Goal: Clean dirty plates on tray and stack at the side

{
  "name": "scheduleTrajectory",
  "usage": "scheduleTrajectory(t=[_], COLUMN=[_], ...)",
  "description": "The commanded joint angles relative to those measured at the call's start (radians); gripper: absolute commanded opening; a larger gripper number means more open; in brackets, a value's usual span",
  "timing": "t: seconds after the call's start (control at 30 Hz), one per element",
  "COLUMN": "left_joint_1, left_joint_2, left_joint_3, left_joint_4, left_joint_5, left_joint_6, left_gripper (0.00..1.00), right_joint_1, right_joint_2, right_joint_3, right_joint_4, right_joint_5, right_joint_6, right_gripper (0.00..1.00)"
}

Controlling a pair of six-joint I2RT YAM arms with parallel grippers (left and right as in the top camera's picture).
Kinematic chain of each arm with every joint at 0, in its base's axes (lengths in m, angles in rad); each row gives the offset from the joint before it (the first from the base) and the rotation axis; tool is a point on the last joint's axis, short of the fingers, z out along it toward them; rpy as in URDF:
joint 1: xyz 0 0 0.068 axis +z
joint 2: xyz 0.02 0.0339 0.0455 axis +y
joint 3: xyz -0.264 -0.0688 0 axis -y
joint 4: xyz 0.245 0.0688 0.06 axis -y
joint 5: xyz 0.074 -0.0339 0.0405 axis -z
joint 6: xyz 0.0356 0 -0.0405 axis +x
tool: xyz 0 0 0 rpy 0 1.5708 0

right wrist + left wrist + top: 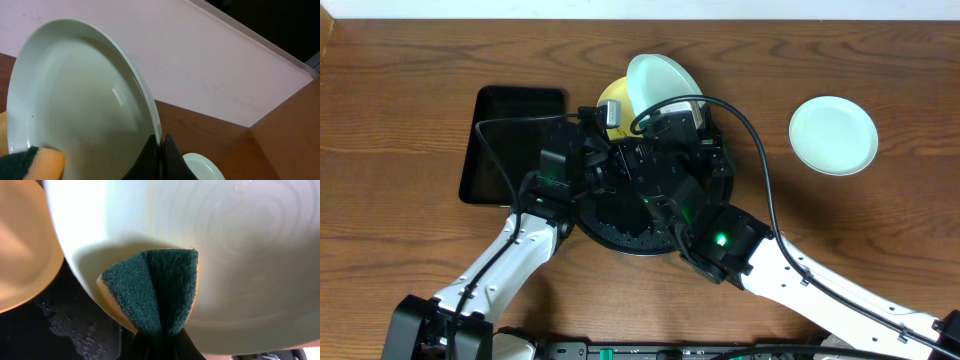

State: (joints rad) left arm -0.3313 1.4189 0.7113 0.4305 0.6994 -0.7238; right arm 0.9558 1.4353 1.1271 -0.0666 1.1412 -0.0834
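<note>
Right gripper [161,146] clenched on rim of mint plate [80,100], plate tilted on edge above round tray [620,238]; left gripper [159,349] clamped on green sponge [150,290], sponge pressed to plate face; yellow plate [610,95] at tray's far rim; second mint plate [833,135] on tabletop [410,80], well apart.

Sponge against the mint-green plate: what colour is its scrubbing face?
Dark green scrubbing face; it shows best in the left wrist view.

No readable txt, labels or nos.; faint marks on tray [30,335] illegible.
</note>
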Motion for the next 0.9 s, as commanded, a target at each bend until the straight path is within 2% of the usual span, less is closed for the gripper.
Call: scheduleTrajectory(t=[0.0, 0.2, 0.5, 0.67, 0.87], left_joint_1=[0.001, 0.013, 0.108, 0.168, 0.245], left_joint_2=[0.003, 0.003, 0.003, 0.002, -0.023], left_joint_3=[0.008, 0.008, 0.008, 0.008, 0.008], left_joint_4=[0.01, 0.013, 0.03, 0.15, 0.344], left_joint_5=[-0.039, -0.085, -0.087, -0.032, 0.114], left_joint_6=[0.047, 0.062, 0.061, 0.048, -0.122], left_gripper=[0.08, 0.08, 0.08, 0.07, 0.08], right_joint_1=[0.019, 0.033, 0.034, 0.034, 0.024], right_joint_2=[-0.022, -0.037, -0.074, -0.076, -0.076], right_joint_3=[0.01, 0.01, 0.01, 0.01, 0.008], right_joint_4=[0.005, 0.005, 0.002, -0.032, -0.062], right_joint_5=[0.01, 0.01, 0.01, 0.01, 0.01], right_joint_6=[0.024, 0.023, 0.023, 0.026, 0.027], right_gripper=[0.01, 0.01, 0.01, 0.01, 0.01])
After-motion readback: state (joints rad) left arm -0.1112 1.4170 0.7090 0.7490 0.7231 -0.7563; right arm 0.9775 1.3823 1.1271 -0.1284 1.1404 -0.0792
